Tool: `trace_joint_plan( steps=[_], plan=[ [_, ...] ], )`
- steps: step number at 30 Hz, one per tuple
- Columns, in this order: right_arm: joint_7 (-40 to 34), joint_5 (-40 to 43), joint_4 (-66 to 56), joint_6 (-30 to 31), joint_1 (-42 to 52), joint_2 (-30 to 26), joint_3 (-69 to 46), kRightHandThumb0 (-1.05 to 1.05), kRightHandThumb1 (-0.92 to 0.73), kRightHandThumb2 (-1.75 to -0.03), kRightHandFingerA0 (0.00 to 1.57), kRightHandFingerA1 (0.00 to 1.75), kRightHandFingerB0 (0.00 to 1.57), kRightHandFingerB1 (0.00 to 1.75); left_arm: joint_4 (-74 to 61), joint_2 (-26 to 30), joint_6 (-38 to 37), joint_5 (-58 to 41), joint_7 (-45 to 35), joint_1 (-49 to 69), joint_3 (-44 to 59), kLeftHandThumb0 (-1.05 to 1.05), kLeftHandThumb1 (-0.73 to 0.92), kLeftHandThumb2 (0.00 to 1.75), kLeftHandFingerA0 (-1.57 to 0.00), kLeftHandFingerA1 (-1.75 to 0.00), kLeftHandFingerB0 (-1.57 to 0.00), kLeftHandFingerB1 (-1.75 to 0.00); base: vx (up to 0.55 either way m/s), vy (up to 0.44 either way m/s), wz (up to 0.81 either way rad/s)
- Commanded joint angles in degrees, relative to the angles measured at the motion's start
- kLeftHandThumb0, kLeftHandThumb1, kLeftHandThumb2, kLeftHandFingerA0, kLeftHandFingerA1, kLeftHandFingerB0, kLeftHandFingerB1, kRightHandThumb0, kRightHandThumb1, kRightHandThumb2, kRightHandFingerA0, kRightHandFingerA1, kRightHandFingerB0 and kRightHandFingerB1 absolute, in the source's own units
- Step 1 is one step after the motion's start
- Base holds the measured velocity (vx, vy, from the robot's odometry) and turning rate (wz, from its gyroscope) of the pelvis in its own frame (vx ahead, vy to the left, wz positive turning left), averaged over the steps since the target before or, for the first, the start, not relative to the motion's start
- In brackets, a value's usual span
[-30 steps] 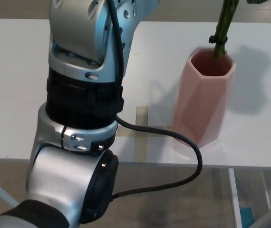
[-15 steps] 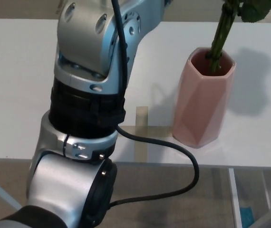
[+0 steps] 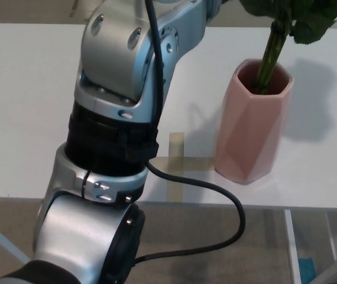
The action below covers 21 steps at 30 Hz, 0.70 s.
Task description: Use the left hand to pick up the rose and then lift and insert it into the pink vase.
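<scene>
From my head camera I see the pink vase (image 3: 253, 121) standing upright on the white worktop (image 3: 26, 106), near its front edge. The rose (image 3: 273, 47) has its green stem inside the mouth of the vase; the stem leans a little, rising toward the top edge of the picture, and dark green leaves spread above the vase (the flower itself is cut off by the frame, so I cannot describe it).

The left arm (image 3: 118, 136) fills the space to the left of the vase. It is a large silver and black limb that climbs from the bottom of the picture and bends toward the top, above the vase. The left hand is out of the frame, so I cannot tell if its fingers hold the stem or are apart. The right hand is not visible either.

A black cable (image 3: 227, 198) runs from the arm, curves in front of the base of the vase and hangs below the worktop edge. Two strips of tan tape (image 3: 176, 155) form a cross on the worktop just left of the vase base.
</scene>
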Motion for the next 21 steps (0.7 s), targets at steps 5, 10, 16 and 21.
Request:
trace_joint_plan(
  steps=[5,10,16,21],
  plan=[
    [0.7,1.0,0.1,0.9,-0.1,-0.2,-0.8,-0.28,-0.56,-0.56,0.68,0.49,0.63,0.45,2.0,0.9,-4.1,1.5,0.1,0.0,-1.2,-0.17,0.82,0.68,-0.94,-1.45,-0.83,-0.83,0.0,0.0,0.0],
    [0.7,0.7,-0.1,0.6,0.2,-0.3,-0.7,-0.28,-0.56,-0.56,0.68,0.49,0.63,0.45,2.6,0.7,-4.9,1.9,0.3,0.8,-1.6,-0.17,0.82,0.67,-0.94,-1.44,-0.84,-0.81,0.0,0.0,0.0],
    [1.3,1.0,0.0,0.5,0.0,-0.2,-1.0,-0.28,-0.56,-0.56,0.67,0.49,0.62,0.45,2.8,0.8,-5.8,2.2,0.1,2.4,-2.0,-0.18,0.82,0.68,-0.93,-1.45,-0.84,-0.83,0.0,0.0,0.0],
    [1.7,1.0,0.0,0.5,-0.2,-0.3,-1.2,-0.26,-0.56,-0.56,0.66,0.49,0.62,0.45,2.5,0.6,-6.1,2.5,0.0,3.6,-2.2,-0.17,0.84,0.64,-0.91,-1.45,-0.79,-0.9,0.0,0.0,0.0]
  ],
)
